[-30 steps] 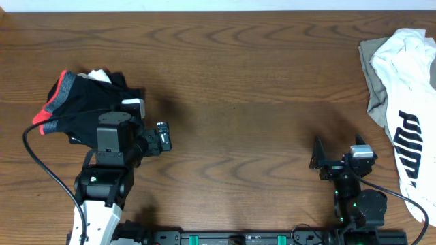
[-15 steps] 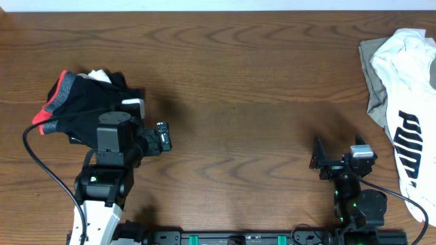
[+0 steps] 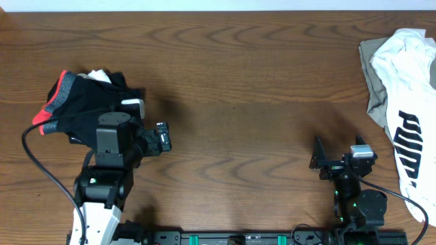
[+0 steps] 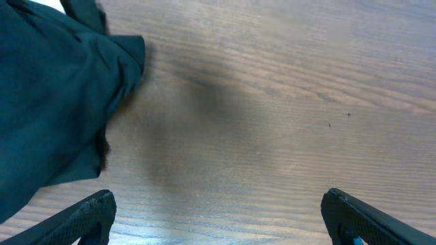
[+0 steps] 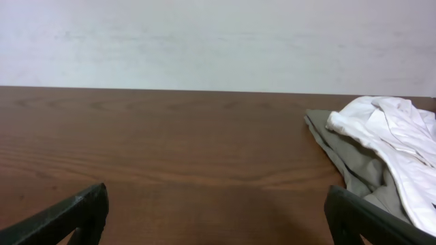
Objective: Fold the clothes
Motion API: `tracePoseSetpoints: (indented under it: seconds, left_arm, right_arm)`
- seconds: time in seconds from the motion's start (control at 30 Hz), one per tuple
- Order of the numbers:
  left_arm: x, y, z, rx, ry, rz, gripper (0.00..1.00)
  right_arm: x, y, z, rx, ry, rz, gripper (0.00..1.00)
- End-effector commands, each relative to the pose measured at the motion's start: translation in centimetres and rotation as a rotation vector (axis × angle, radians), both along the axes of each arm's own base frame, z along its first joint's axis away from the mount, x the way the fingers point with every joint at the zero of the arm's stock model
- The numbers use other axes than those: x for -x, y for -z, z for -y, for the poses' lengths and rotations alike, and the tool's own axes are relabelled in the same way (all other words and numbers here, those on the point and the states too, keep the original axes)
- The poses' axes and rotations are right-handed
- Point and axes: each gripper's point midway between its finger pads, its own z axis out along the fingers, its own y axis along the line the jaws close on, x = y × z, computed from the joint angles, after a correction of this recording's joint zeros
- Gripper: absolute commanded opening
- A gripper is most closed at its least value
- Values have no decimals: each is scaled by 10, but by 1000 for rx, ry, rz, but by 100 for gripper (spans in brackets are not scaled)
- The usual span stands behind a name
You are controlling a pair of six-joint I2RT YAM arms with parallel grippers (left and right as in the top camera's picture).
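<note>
The black pants [image 3: 85, 102] with a red-and-grey waistband lie bunched at the table's left, a bit of white cloth [image 3: 99, 75] on their far side. They also show in the left wrist view [image 4: 48, 102]. My left gripper [image 4: 218, 218] is open and empty over bare wood just right of them. A white top with black PUMA print [image 3: 405, 109] lies on a beige piece [image 3: 371, 75] at the right edge, and both show in the right wrist view, the top [image 5: 392, 133] over the beige piece [image 5: 354, 167]. My right gripper [image 5: 218, 218] is open and empty near the front edge.
The wooden table [image 3: 238, 82] runs wide between the two clothing heaps. A pale wall [image 5: 218, 41] stands behind the far edge. A black cable [image 3: 48, 170] loops from the left arm at the front left.
</note>
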Motion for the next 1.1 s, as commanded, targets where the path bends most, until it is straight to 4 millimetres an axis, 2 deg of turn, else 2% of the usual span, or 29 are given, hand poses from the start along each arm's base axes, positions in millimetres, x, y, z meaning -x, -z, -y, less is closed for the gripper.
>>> tracePoseSetpoints:
  seconds: [0.0,0.1,0.23,0.33,0.6,0.77,0.87,1.0,1.07]
  left_arm:
    - [6,-16,-8,-47,-5,77,98]
    - [19,-19,-14,-78,-15,137,98]
    - [41,-6,-22,-100,-37,208,98]
    - [48,4,-25,-97,-53,299,98]
    - [33,20,-27,-75,-87,552,98]
    - [30,18,-34,-72,-122,665,98]
    - [31,14,-38,-109,-124,680,98]
    - [33,28,-39,-150,-104,624,98]
    - [33,28,-38,-147,-100,627,98]
  right_arm:
    - [0,1,1,9,-1,2,99]
    - [0,1,1,9,-1,1,99]
    - [0,1,1,9,0,2,99]
    - [0,1,1,9,-1,2,99]
    - [0,1,1,9,-1,2,99]
    - [0,1,1,9,-1,2,99]
    - [0,1,1,9,-1,2,99]
    - [0,1,1,9,0,2,99]
    - [0,1,1,9,-1,2,99]
